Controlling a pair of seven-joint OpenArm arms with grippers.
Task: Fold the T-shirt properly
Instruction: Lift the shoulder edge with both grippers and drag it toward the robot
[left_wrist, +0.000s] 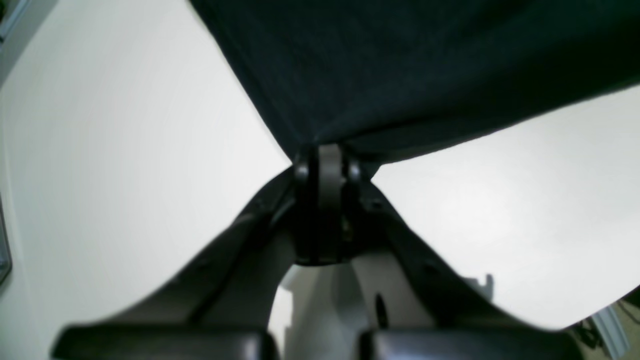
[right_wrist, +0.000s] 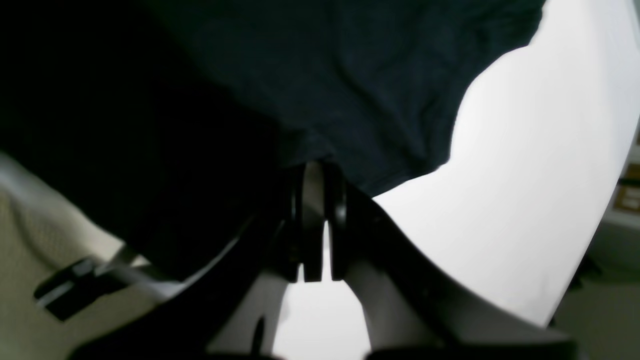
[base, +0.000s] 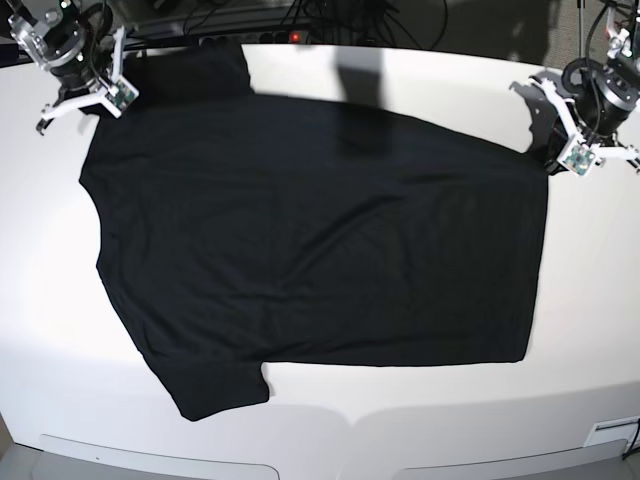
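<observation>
Each tool pinches a far corner of the T-shirt (base: 310, 230), left tool (left_wrist: 324, 157) and right tool (right_wrist: 314, 172); likely to pull it flat on the table (base: 590, 300).

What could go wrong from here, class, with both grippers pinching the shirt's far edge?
1. Each grip takes only a small pinch: the left gripper holds just a corner of the T-shirt, so it may slip free.
2. The right gripper holds bunched, wrinkled cloth, so the fold may come out uneven.
</observation>
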